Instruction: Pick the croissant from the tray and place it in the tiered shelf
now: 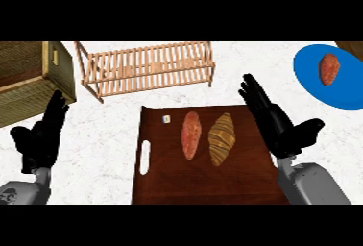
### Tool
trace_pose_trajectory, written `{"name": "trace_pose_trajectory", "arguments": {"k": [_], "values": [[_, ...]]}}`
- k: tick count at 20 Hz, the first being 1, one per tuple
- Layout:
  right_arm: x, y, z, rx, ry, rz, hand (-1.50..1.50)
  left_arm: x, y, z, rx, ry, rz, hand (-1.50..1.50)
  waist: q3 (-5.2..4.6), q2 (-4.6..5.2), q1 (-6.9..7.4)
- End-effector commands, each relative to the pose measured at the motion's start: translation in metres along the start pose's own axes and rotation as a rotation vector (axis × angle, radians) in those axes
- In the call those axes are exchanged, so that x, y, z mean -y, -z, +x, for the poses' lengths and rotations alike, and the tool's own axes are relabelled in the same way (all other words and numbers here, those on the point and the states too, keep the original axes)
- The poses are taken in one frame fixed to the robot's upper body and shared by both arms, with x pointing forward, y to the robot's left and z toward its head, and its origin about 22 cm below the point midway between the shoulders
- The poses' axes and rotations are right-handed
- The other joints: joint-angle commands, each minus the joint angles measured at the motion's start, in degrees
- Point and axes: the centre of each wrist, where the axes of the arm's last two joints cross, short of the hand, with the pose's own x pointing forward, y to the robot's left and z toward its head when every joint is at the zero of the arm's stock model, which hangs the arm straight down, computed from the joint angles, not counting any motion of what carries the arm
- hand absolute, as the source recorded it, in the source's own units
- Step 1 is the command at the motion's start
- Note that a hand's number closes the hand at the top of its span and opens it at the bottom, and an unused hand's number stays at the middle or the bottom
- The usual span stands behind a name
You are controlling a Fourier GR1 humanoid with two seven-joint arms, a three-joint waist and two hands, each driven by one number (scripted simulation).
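Head view, looking steeply down on a white, faintly speckled counter (106, 144). A dark brown wooden tray (170, 182) with a slot handle on its left side lies at centre, its near end running to the lower edge of the view. On the tray: a croissant (221, 139), golden brown with darker stripes, lying lengthwise; just to its left, apart from it, a reddish-orange sweet potato (190, 134), also lengthwise; a small pale object (166, 118) near the tray's far left corner, too small to identify. Beyond the tray stands the tiered shelf (149, 67), light slatted wood, seen from above. A woven box (32, 79) with a tan rim occupies the far left corner. At the far right a blue plate (344, 91) holds a second sweet potato (330, 69). Right hand (280, 125) hangs over the tray's right edge, fingers straight and extended toward the far side, thumb spread out to the right, holding nothing. The croissant lies to the left of these fingers, near but not touching. Left hand (42, 134) is at the left, off the tray, fingers straight and pointing away, holding nothing, well apart from the croissant.
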Motion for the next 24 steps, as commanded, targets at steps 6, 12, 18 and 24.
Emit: {"name": "trace_pose_trajectory", "arguments": {"k": [6,12,18,24], "values": [[0.102,-0.044,0.025,0.141,-0.409,-0.668,1.50,-0.015,-0.029,-0.057,-0.359,-0.075,-0.010,0.00,-0.73,-2.51,-6.02],[0.080,-0.133,-0.041,-0.266,-0.369,-0.924,-1.50,0.000,-0.028,-0.048,-0.398,-0.143,-0.115,0.00,-0.41,-1.89,-3.17],[0.050,-0.166,-0.005,-0.230,-0.410,-0.688,-1.50,0.001,-0.034,-0.047,-0.397,-0.147,-0.156,0.00,-0.34,-1.46,-0.48],[0.025,-0.172,0.051,-0.309,-0.451,-0.535,-1.50,0.025,-0.036,-0.039,-0.395,-0.148,-0.183,0.00,-0.41,-1.37,0.36]]}}
